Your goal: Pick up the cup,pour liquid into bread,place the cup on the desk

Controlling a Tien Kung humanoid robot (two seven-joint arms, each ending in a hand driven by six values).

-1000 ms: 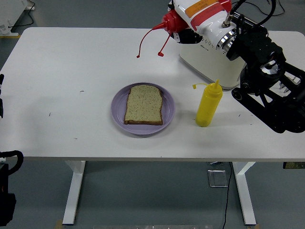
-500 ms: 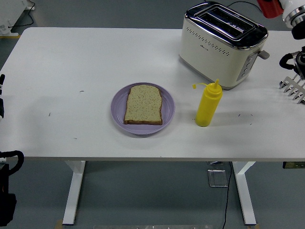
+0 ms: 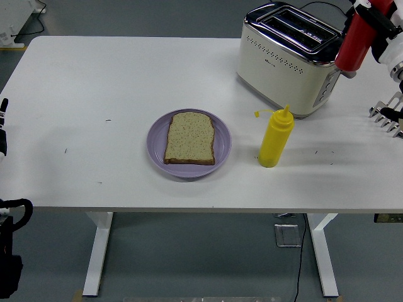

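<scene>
A slice of seeded bread (image 3: 190, 137) lies on a purple plate (image 3: 221, 155) at the table's middle. No cup is in view. A yellow squeeze bottle (image 3: 276, 139) stands upright to the right of the plate. A red squeeze bottle (image 3: 354, 43) hangs tilted in the air at the top right, beside the toaster's right end. My right hand (image 3: 380, 17) is shut on the red bottle's upper part and is mostly cut off by the picture's edge. Only a sliver of my left arm (image 3: 2, 129) shows, at the left edge.
A cream and chrome toaster (image 3: 286, 56) stands at the back right, behind the yellow bottle. Silver finger-like prongs (image 3: 386, 117) stick in from the right edge over the table. The table's near edge runs below the plate.
My right arm, which reached in front of the toaster with the red bottle, has drawn back to the right. The red bottle now hangs by the toaster's right end.
</scene>
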